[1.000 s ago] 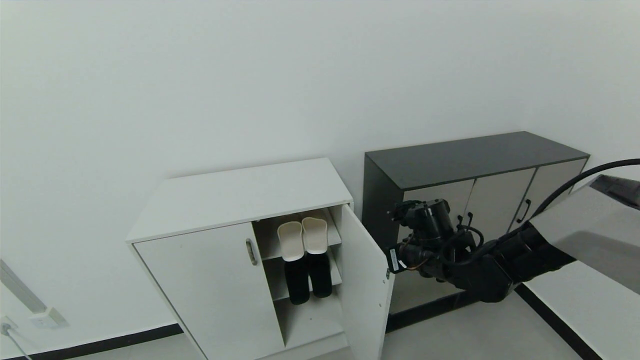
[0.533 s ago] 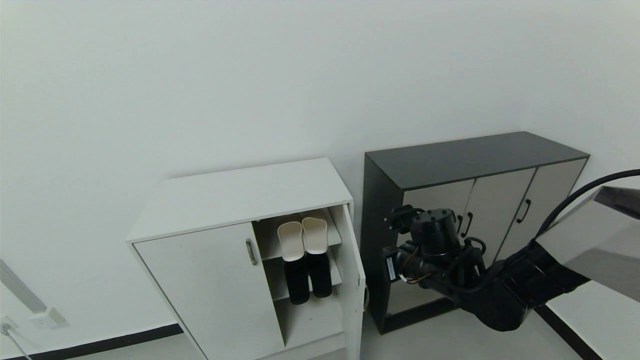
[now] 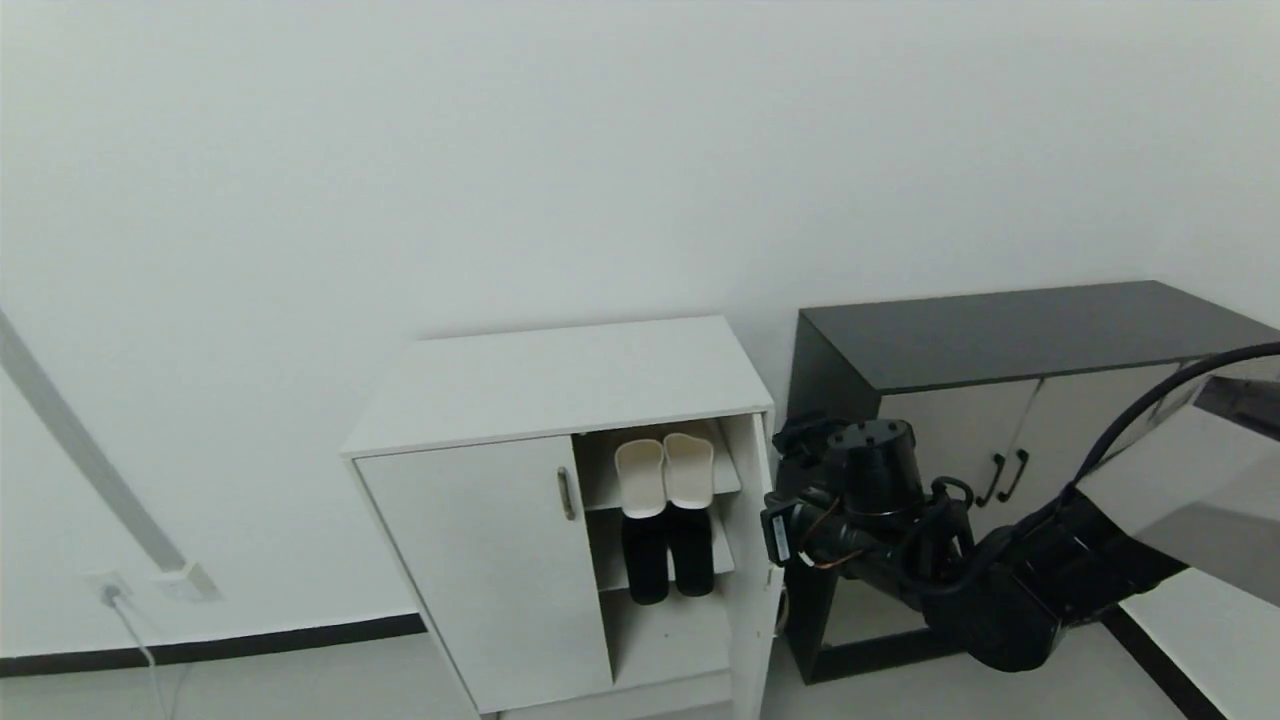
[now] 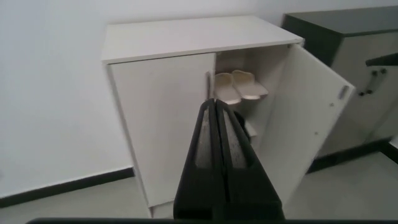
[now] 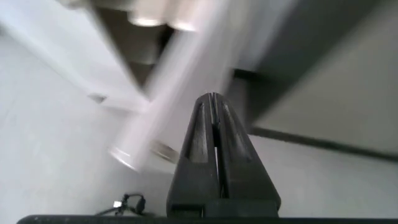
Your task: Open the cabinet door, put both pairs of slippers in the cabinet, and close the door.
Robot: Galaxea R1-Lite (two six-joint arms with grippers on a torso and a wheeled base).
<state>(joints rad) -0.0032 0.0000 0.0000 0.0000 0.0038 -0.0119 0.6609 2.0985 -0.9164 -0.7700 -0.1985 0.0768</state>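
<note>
The white cabinet [image 3: 560, 380] stands against the wall with its left door shut and its right door [image 3: 752, 560] part open, seen nearly edge-on. Inside, a white pair of slippers [image 3: 665, 475] rests on the upper shelf and a black pair [image 3: 670, 560] on the shelf below. My right arm's wrist [image 3: 860, 500] is close against the outer side of the open door. In the right wrist view my right gripper [image 5: 214, 102] is shut and empty, with the blurred door edge [image 5: 168, 93] just beyond its tip. My left gripper [image 4: 216, 106] is shut and empty, back from the cabinet [image 4: 186, 37], in line with its opening.
A dark cabinet [image 3: 1020, 330] with grey doors stands immediately right of the white one, leaving a narrow gap where my right arm is. A wall outlet [image 3: 110, 585] with a cable and a slanted conduit sit at the far left. Bare floor lies in front.
The right door has swung from wide open to nearly edge-on, with my right arm following close against its outer side. The head camera has also turned, shifting the whole picture to the right.
</note>
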